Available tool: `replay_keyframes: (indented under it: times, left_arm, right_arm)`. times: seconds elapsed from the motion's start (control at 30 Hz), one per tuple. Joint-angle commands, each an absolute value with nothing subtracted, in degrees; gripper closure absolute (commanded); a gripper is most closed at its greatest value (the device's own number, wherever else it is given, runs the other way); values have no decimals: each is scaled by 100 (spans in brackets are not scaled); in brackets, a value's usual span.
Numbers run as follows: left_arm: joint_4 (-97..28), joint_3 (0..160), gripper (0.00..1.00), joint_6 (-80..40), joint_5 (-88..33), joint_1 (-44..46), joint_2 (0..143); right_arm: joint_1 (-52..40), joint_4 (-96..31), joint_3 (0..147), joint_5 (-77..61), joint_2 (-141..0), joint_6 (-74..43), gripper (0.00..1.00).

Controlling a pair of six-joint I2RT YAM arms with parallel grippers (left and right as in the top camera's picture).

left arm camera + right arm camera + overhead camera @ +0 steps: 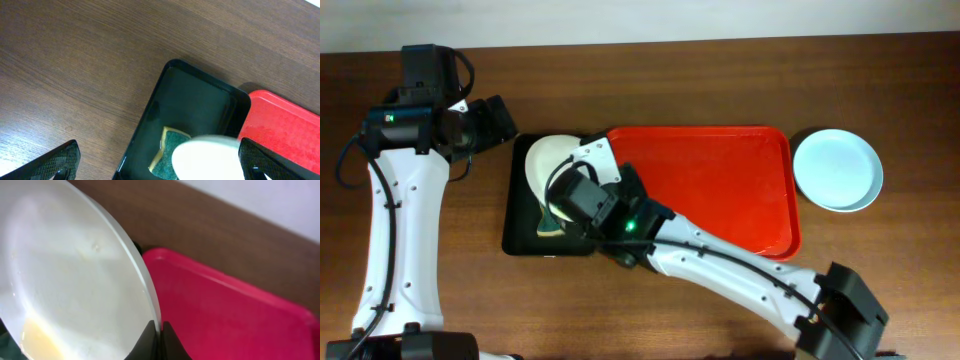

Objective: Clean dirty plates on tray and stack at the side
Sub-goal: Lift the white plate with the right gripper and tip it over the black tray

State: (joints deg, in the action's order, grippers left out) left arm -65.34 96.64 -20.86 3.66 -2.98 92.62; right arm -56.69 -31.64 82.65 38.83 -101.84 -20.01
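My right gripper (160, 332) is shut on the rim of a white plate (70, 280), which has a yellowish smear low on its face. In the overhead view this plate (546, 160) is held tilted over the black tray (520, 235). A pale blue-green plate (837, 170) lies on the table to the right of the red tray (720, 190), which carries nothing. My left gripper (162, 167) stands open by the black tray's far left corner, with nothing between its fingers (57, 162), and the white plate (210, 160) shows below it.
A green and yellow sponge (169, 149) lies in the black tray, partly hidden under the held plate. The right arm (720, 265) stretches across the table's front from the lower right. Bare wood surrounds both trays.
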Motion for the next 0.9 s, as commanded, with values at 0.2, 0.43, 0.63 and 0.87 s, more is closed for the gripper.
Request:
replay_keyframes:
  times: [0.2, 0.43, 0.63, 0.87]
  left_arm:
    - [-6530, 9675, 1, -2163, 392, -316, 9286]
    - [-6530, 9675, 1, -2163, 392, -316, 9286]
    - [-6528, 9675, 1, -2163, 392, -316, 9286]
    - [-6530, 9675, 1, -2163, 392, -316, 9286]
  right_arm:
    - [-6318, -3057, 8436, 5065, -9924, -443, 96]
    - [-6525, -2589, 8436, 5625, -9924, 499, 96]
    - [-6665, -2091, 8436, 5625, -9924, 1837, 96]
    - [-6949, -1715, 8433, 5642, -9924, 3085, 96]
